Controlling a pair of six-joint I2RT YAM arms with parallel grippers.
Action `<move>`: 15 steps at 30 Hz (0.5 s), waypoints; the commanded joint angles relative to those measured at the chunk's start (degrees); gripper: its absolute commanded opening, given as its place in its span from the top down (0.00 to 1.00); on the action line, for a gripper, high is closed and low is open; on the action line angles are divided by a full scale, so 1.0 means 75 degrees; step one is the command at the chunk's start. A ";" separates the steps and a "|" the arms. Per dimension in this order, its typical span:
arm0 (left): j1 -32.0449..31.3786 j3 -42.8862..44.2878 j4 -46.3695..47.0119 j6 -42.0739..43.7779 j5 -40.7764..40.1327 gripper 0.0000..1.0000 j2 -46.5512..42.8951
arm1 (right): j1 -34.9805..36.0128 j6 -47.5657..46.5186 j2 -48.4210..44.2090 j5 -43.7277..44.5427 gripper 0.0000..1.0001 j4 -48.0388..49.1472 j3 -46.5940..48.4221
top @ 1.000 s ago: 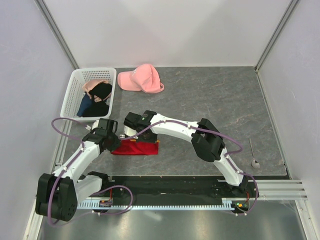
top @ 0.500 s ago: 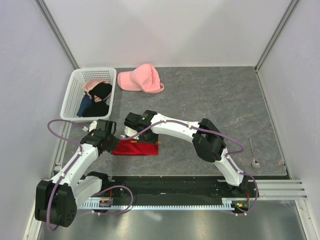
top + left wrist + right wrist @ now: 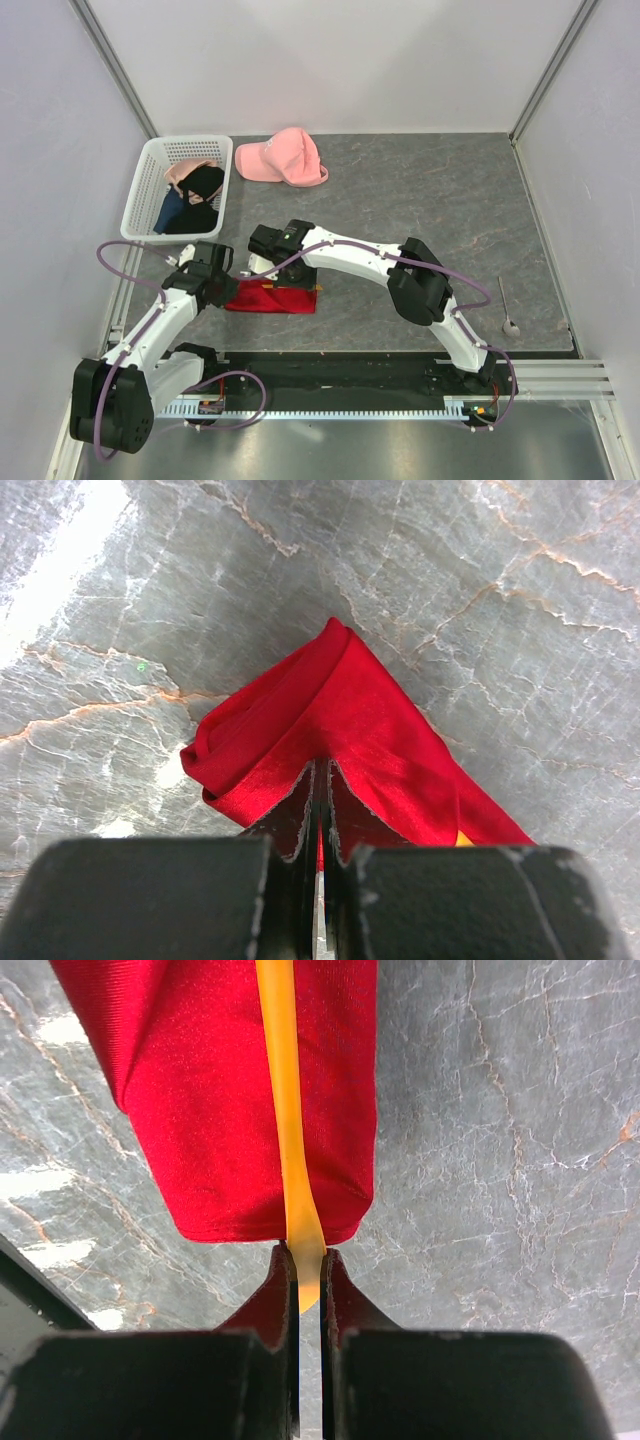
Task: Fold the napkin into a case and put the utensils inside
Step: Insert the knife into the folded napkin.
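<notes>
**Top view:** one bright red cloth napkin (image 3: 268, 298), folded into a narrow layered case, lies lengthwise left to right on the grey marbled desk (image 3: 430, 190), near its front edge. One orange stick-like utensil (image 3: 318, 288) shows as a tip at its right end. Two arms meet over it: the left arm (image 3: 155, 315) at its left end, the right arm (image 3: 350, 255) from behind. One white slatted basket (image 3: 137, 200) of dark and pink garments sits at the far left edge, with one pink cap (image 3: 283, 160) just beside it. One slim metal spoon (image 3: 507, 310) lies near the right edge, well apart from the napkin, with bare desk between. **Left wrist view:** the left tool (image 3: 320, 790) has its jaws pressed together on a fold of the napkin, with bare desk beyond it and to both sides. **Right wrist view:** the right tool (image 3: 305, 1265) pinches the near end of the utensil, jaws narrow. The utensil runs up the middle of the napkin and protrudes just past its near edge; whether it lies on top or in a fold cannot be told.
</notes>
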 commanded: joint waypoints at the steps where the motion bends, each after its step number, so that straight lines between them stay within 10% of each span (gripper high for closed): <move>1: 0.0055 -0.0084 0.0112 -0.0254 -0.0135 0.98 -0.0052 | 0.0046 0.0182 -0.0398 -0.0346 1.00 -0.0167 0.0492; 15: 0.0043 -0.0108 0.0112 -0.0254 -0.0053 0.98 -0.0205 | 0.0057 0.0113 -0.0444 0.0051 1.00 -0.0109 0.0106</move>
